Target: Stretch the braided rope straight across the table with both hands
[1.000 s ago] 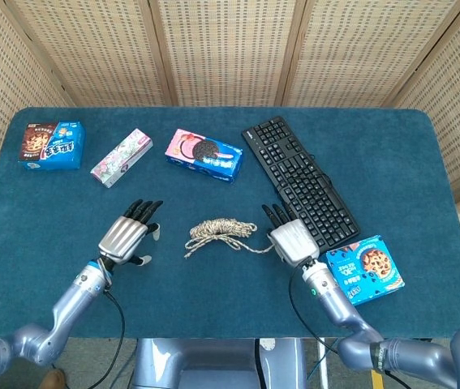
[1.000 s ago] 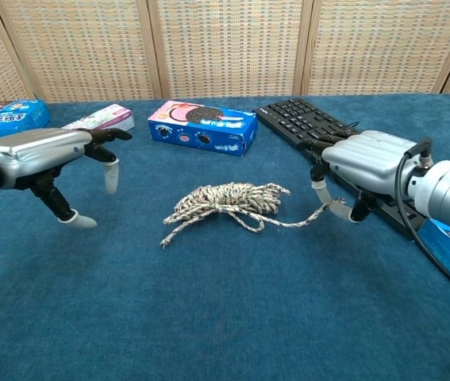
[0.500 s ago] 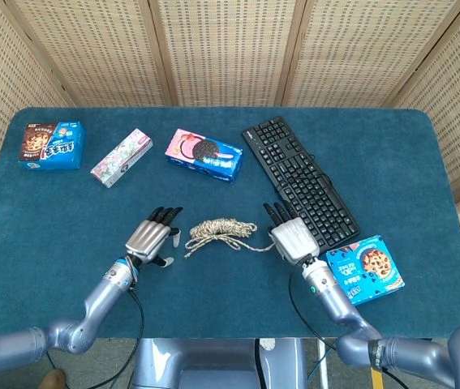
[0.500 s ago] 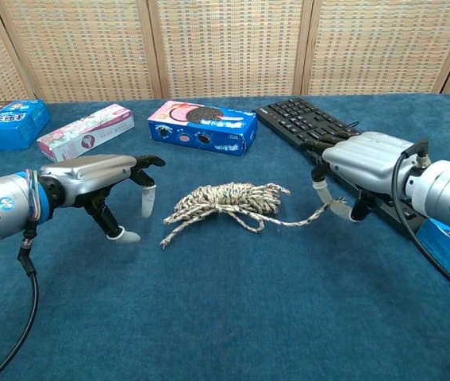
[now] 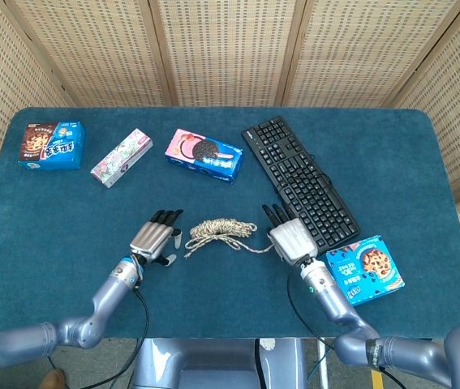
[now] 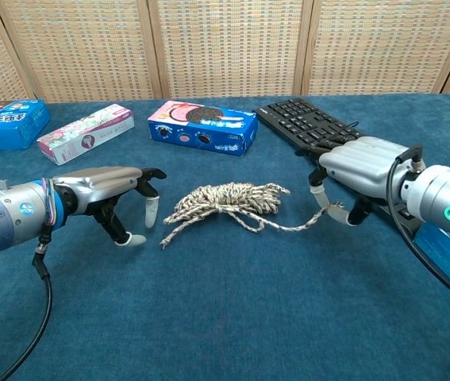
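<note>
The braided beige-and-brown rope (image 5: 220, 231) lies in a loose coil at the middle of the blue table (image 5: 213, 308); in the chest view the rope (image 6: 228, 202) trails one strand rightwards. My right hand (image 5: 291, 240) sits at that strand's end and pinches it between thumb and a finger, seen in the chest view at the right hand (image 6: 357, 169). My left hand (image 5: 155, 237) hovers just left of the coil with its fingers spread and nothing in them. In the chest view the left hand (image 6: 109, 193) has its fingertips (image 6: 135, 239) a short gap from the rope's loose left end.
A black keyboard (image 5: 298, 182) lies diagonally just behind my right hand. A blue cookie box (image 5: 365, 269) sits to its right. Further back lie a pink-and-blue cookie box (image 5: 204, 155), a pink-and-white box (image 5: 122, 156) and a blue box (image 5: 51, 145) at the far left.
My left hand has moved right, from well clear of the coil to just beside its left end, and dropped lower. The right hand and the rope have hardly shifted.
</note>
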Controlling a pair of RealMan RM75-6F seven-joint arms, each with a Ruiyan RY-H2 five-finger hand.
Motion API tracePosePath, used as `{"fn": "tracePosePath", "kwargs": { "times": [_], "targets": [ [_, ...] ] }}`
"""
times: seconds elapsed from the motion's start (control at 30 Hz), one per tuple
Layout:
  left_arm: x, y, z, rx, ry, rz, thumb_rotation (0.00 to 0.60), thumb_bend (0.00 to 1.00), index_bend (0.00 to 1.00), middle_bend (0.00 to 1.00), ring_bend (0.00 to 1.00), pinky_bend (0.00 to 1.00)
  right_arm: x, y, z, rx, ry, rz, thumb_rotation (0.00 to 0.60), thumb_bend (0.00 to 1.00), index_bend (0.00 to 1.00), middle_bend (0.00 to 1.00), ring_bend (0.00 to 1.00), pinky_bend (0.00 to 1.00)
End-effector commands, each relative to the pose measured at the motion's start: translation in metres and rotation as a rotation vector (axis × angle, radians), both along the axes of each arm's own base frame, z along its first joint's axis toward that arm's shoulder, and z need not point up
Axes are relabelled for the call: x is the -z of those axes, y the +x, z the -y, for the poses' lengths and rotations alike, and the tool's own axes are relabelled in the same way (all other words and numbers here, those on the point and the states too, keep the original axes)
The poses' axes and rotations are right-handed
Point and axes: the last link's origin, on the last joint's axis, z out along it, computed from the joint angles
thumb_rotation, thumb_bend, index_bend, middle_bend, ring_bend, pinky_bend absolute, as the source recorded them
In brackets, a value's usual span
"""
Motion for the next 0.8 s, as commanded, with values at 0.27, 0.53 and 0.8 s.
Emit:
{"fn": "tracePosePath", "kwargs": {
  "times": [0.27, 0.53, 0.8],
  "targets": [
    [0.004, 0.013, 0.002, 0.000, -0.017, 0.007, 0.600, 0.32, 0.55, 0.00, 0.00, 0.00, 0.001, -0.001, 0.001, 0.005, 0.001, -0.002, 0.600, 0.50, 0.65, 0.00, 0.00, 0.00],
    [0.014, 0.021, 0.003, -0.017, -0.033, 0.019, 0.600, 0.33, 0.55, 0.00, 0.00, 0.00, 0.000, -0.006, 0.001, 0.017, 0.003, 0.001, 0.600, 0.50, 0.65, 0.00, 0.00, 0.00],
    [0.017, 0.026, 0.005, -0.017, -0.035, 0.019, 0.600, 0.34, 0.55, 0.00, 0.00, 0.00, -0.001, -0.007, 0.001, 0.017, 0.006, 0.006, 0.600, 0.50, 0.65, 0.00, 0.00, 0.00]
  ]
}}
